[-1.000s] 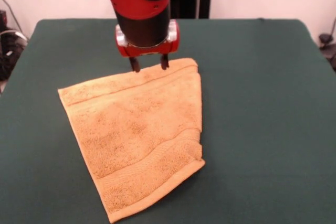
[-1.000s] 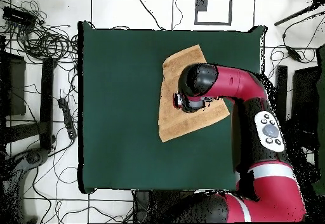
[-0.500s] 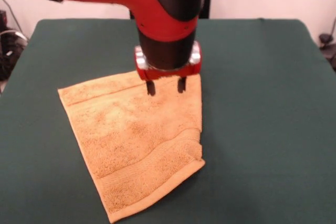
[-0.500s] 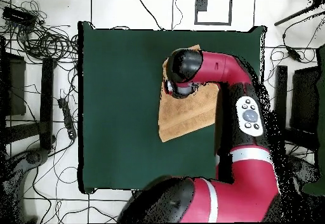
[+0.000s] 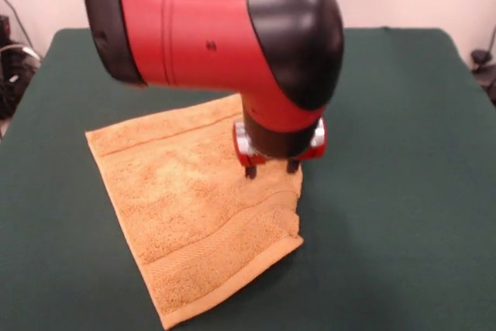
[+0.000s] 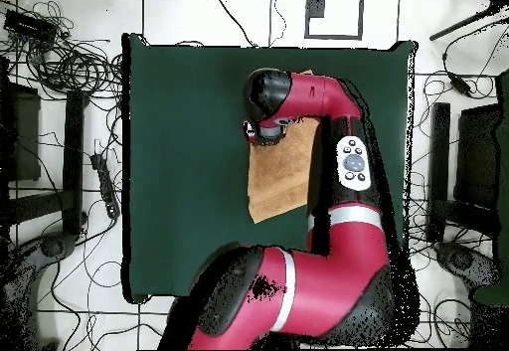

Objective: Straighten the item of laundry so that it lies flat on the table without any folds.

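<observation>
The item of laundry (image 5: 186, 207) is a golden-orange towel lying on the green table (image 5: 387, 129). It forms a lopsided four-sided shape, and its right side looks doubled over along a straight fold. My gripper (image 5: 271, 169) hangs just over that folded right edge, about halfway along it. It is open, with nothing between its dark fingertips (image 5: 249, 170). In the overhead view the arm covers much of the towel (image 6: 278, 178), and the gripper (image 6: 260, 134) sits at the towel's left edge, near its far corner.
My bulky red and black arm (image 5: 225, 29) spans the far half of the table in the front view. In the overhead view, cables (image 6: 70, 59) and stands (image 6: 75, 158) lie on the floor to the left of the table (image 6: 179, 168).
My gripper has travelled from the towel's far edge, nearer and to the right in the front view, to its folded right edge, still open. The towel has not shifted.
</observation>
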### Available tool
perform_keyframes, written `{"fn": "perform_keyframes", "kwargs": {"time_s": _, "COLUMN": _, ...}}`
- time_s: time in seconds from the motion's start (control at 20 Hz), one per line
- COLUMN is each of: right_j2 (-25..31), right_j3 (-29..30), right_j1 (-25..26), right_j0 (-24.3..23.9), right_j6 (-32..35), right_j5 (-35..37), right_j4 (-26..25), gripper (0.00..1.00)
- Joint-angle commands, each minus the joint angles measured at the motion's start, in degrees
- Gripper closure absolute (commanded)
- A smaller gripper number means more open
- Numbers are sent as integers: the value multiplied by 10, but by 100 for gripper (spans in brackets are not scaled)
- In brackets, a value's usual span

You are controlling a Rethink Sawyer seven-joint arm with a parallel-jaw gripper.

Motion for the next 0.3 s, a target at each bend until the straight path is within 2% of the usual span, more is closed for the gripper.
{"fn": "perform_keyframes", "kwargs": {"time_s": 0.05, "right_j2": 1, "right_j3": -102, "right_j1": 94, "right_j0": 33, "right_j6": 171, "right_j5": 70, "right_j4": 22, "gripper": 0}}
{"fn": "perform_keyframes", "kwargs": {"time_s": 0.3, "right_j2": -2, "right_j3": -117, "right_j1": 108, "right_j0": 39, "right_j6": 173, "right_j5": 57, "right_j4": 23, "gripper": 0}}
